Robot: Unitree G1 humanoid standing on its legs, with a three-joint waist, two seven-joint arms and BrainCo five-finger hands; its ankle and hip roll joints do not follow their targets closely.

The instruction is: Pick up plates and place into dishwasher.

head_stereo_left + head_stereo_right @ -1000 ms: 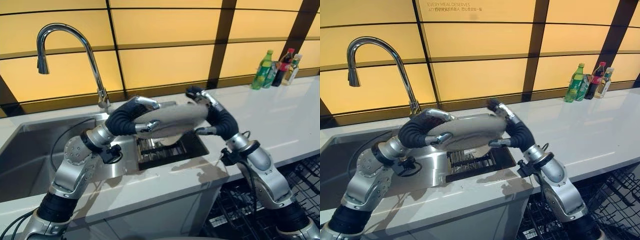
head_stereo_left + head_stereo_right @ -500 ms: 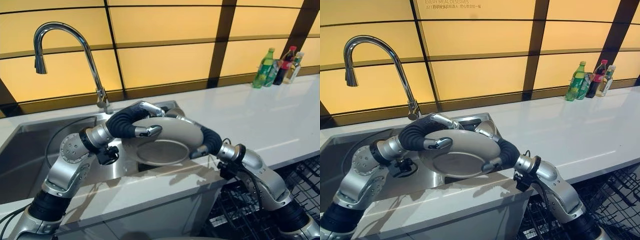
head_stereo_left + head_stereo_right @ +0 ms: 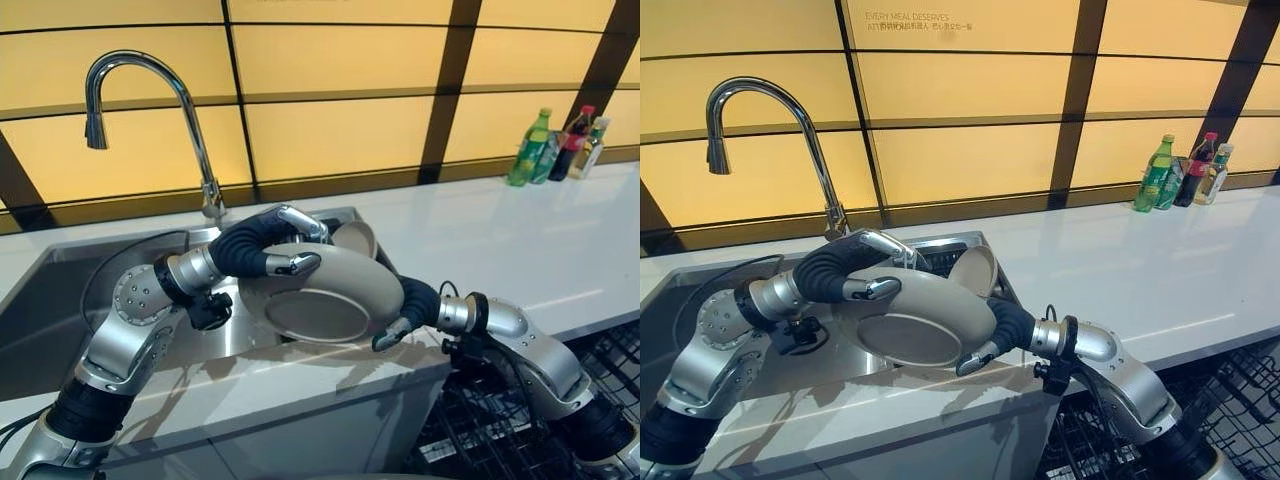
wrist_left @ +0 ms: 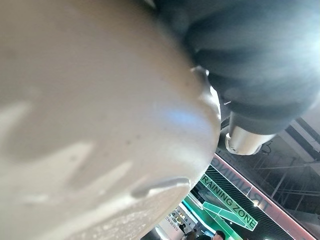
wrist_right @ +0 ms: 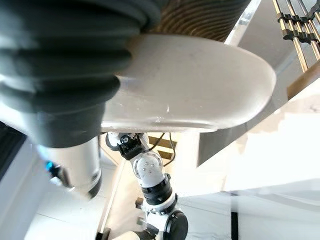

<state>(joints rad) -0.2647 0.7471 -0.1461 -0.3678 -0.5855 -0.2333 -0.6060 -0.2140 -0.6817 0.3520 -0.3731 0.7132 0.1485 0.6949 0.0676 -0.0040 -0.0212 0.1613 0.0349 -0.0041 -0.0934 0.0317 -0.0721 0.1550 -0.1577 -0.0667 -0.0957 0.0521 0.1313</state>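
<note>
The left hand holds one grey plate (image 3: 330,292) above the front edge of the sink (image 3: 60,300), over the counter (image 3: 520,250) lip. The left hand (image 3: 285,245) clamps the plate's rear-left rim, with fingers curled over the top edge and the thumb pressed on the underside. The right hand (image 3: 400,315) is still open around the opposite, front-right rim (its dark cover hides most of the fingers, one dark-tipped finger showing below the rim). Compared with one second ago, the plate has come down and forward: it then stood nearly on edge, high above the drying rack in the sink, and now lies tilted with its underside toward the camera, lower and nearer the counter edge. The right arm has dropped and swung in front of the counter. A second plate (image 3: 355,238) now shows upright in the rack behind the held one. The tap (image 3: 150,110) stands at the back of the sink; the bottles (image 3: 555,145) stand at the far right of the counter.
</note>
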